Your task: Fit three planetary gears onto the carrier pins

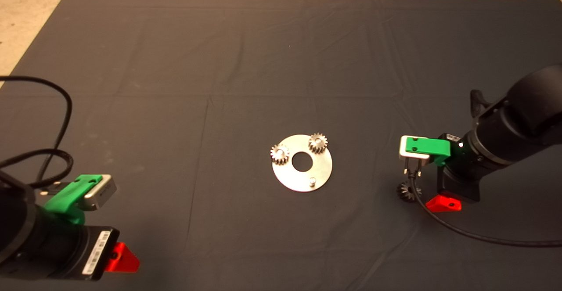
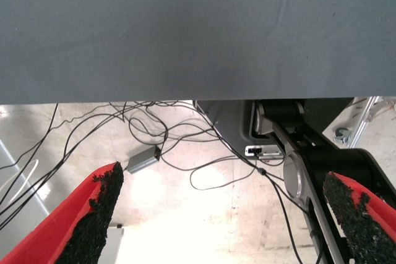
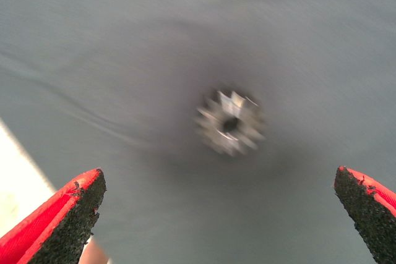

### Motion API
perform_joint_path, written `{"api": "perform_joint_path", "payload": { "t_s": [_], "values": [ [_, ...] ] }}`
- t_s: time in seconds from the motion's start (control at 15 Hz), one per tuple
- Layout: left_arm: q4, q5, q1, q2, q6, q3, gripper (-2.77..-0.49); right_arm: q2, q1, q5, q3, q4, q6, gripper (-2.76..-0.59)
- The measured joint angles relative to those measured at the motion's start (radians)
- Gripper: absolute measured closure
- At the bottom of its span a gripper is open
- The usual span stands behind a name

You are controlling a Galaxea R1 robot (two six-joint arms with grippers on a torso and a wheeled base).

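1. Gear [image 1: 408, 191]: loose on the mat [image 1: 219, 62], right of the disc [image 1: 322, 168]; likely small, stiff, slippery.
2. Right gripper [image 3: 219, 214] above it, fingers wide; should pinch the toothed rim.
3. Left gripper [image 2: 226, 214] parked, wide.

mat [image 1: 175, 62]: dark grey, plain, with faint fold lines
floor [image 1: 26, 14]: pale beige in the head view, with black cables across it in the left wrist view
disc [image 1: 320, 170]: shiny silver, dark central hole
2 gears on the disc [image 1: 279, 153] [image 1: 317, 142]: silvery, bright teeth
bare pin [image 1: 312, 181]: silver
loose gear [image 1: 408, 192]: dark grey in the head view; silvery with a dark centre hole in the right wrist view [image 3: 230, 123]
left hand [image 2: 226, 214]: red fingers [image 2: 74, 214], black rough pads, green mount
right hand [image 3: 223, 214]: red fingers [image 3: 43, 227], black pads, green mount on a white block
arms [image 1: 518, 124]: black
cable [image 1: 66, 102]: black
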Motion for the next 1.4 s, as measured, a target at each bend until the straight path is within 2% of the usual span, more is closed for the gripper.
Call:
{"api": "perform_joint_path", "payload": {
  "t_s": [0.13,0.33,0.47,0.53,0.6,0.67,0.8,0.87,1.0,1.2,1.27,1.4],
  "values": [
    [-0.001,0.0,0.004,0.0,0.0,0.0,-2.33,-0.047,0.0,-0.002,0.019,-0.035,0.0,-2.75],
    [-0.001,0.0,0.005,0.0,0.0,0.0,-2.33,-0.097,-0.003,-0.001,0.043,-0.054,0.0,-2.75],
    [-0.003,0.0,0.01,0.0,0.0,0.0,-2.33,-0.133,-0.016,0.001,0.062,-0.063,0.006,-2.75],
    [-0.004,0.0,0.01,0.0,0.0,0.0,-2.33,-0.155,-0.023,0.015,0.077,-0.069,0.017,-2.75],
    [-0.004,0.0,0.01,0.0,0.0,0.0,-2.33,-0.178,-0.031,0.041,0.096,-0.085,0.042,-2.75],
    [-0.004,0.0,0.01,0.0,0.0,0.0,-2.33,-0.191,-0.039,0.056,0.109,-0.104,0.055,-2.75],
    [-0.004,0.0,0.013,0.0,0.0,0.0,-2.33,-0.195,-0.082,0.07,0.131,-0.203,0.094,-2.75],
    [-0.004,0.0,0.016,0.0,0.0,0.0,-2.33,-0.196,-0.106,0.07,0.15,-0.253,0.13,-2.75],
    [-0.004,0.0,0.024,0.0,0.0,0.0,-2.33,-0.202,-0.128,0.079,0.193,-0.302,0.172,-2.75],
    [-0.005,0.0,0.035,0.0,-0.001,0.0,-2.33,-0.207,-0.135,0.086,0.199,-0.318,0.176,-2.75],
    [-0.005,0.0,0.035,0.0,-0.001,0.0,-2.33,-0.207,-0.135,0.093,0.199,-0.319,0.176,-2.75],
    [-0.005,0.0,0.043,0.0,-0.002,0.0,-2.33,-0.207,-0.135,0.097,0.199,-0.32,0.198,-2.75]
  ]
}}
